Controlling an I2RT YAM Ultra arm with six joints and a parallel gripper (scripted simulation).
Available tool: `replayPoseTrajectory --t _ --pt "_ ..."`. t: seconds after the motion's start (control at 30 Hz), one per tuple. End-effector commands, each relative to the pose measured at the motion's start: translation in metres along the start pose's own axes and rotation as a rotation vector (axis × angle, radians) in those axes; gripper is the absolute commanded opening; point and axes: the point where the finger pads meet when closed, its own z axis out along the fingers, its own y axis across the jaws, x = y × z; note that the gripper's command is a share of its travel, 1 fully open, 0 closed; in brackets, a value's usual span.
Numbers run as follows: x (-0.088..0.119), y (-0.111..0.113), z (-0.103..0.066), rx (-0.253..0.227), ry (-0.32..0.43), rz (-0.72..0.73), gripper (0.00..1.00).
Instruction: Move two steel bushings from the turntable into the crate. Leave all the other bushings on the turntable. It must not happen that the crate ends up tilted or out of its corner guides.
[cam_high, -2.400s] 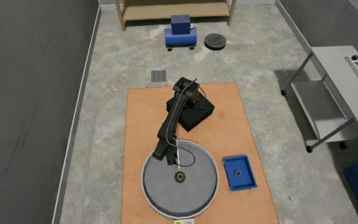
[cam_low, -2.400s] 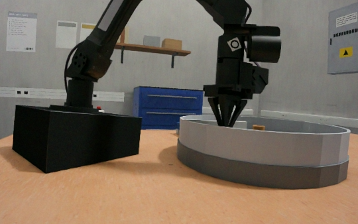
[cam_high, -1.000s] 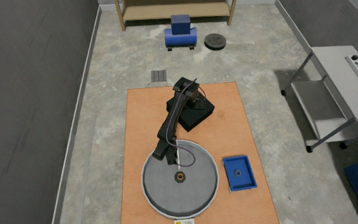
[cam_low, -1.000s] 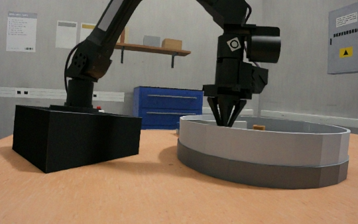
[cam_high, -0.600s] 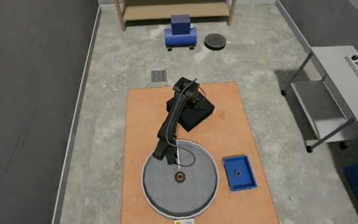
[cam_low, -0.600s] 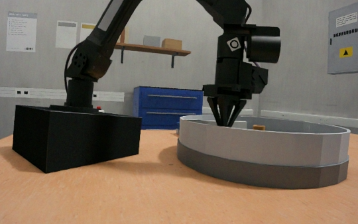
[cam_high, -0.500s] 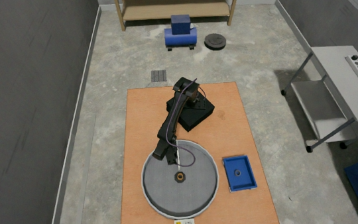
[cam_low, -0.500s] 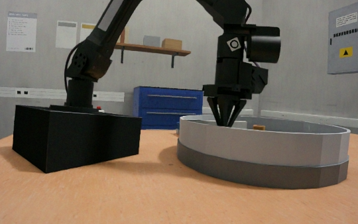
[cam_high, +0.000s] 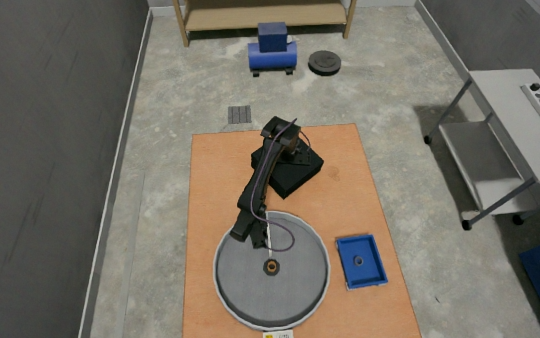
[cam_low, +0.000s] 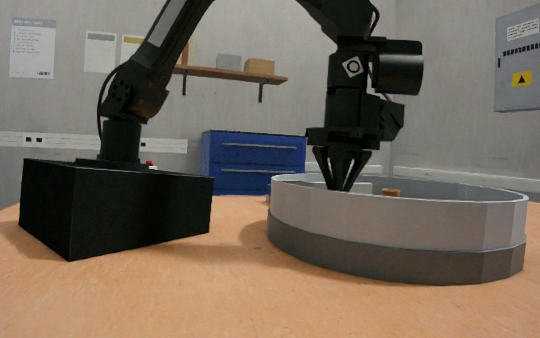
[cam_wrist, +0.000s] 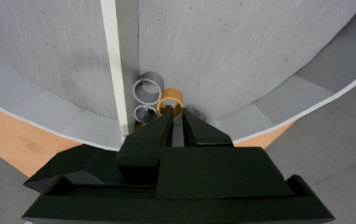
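Wrist view only: two grey steel bushings (cam_wrist: 148, 89) (cam_wrist: 145, 114) stand upright, touching or nearly so, with a brass-coloured bushing (cam_wrist: 170, 101) just beside them. All three sit on the grey turntable (cam_wrist: 240, 45), next to a white strip (cam_wrist: 112, 65) on its floor. The gripper (cam_wrist: 176, 114) points at the brass one, fingertips right at its near rim; contact can't be judged. The nearer steel bushing is partly hidden by one finger. Fingers are drawn nearly together, thin gap, nothing gripped.

Exterior view misses the steel pair. It shows the gripper (cam_low: 344, 186) pointing straight down, tips dipped behind the turntable wall (cam_low: 395, 220), and one brown bushing (cam_low: 390, 192) poking above the rim further in.

Top view: the arm covers the gripper. The cluster is hidden too; a separate orange ring sits in a dark blob (cam_high: 271, 266) at the turntable (cam_high: 235, 300) centre. Only this view shows the blue crate (cam_high: 350, 245), with one bushing (cam_high: 358, 260) already in it.

The turntable sits on the orange worktop (cam_high: 220, 165) at the edge away from the black base (cam_high: 292, 175). The crate is just beside it, by the edge on the right of the top view.

Room: concrete floor, grey walls. Blue compressor (cam_high: 272, 50), wooden shelf, metal cart (cam_high: 495, 145), blue drawer cabinet (cam_low: 252, 160) beyond.
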Motion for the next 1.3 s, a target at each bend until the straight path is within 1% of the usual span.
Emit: replayPoseTrajectory --t 0.0,0.37,1.27 --pt "-0.0108 -0.0119 -0.0217 0.034 -0.063 0.005 0.12" --pt "-0.0122 -0.0132 -0.0248 0.028 -0.057 0.005 0.12" --pt "-0.0134 -0.0143 -0.0249 0.033 -0.062 0.005 0.12"
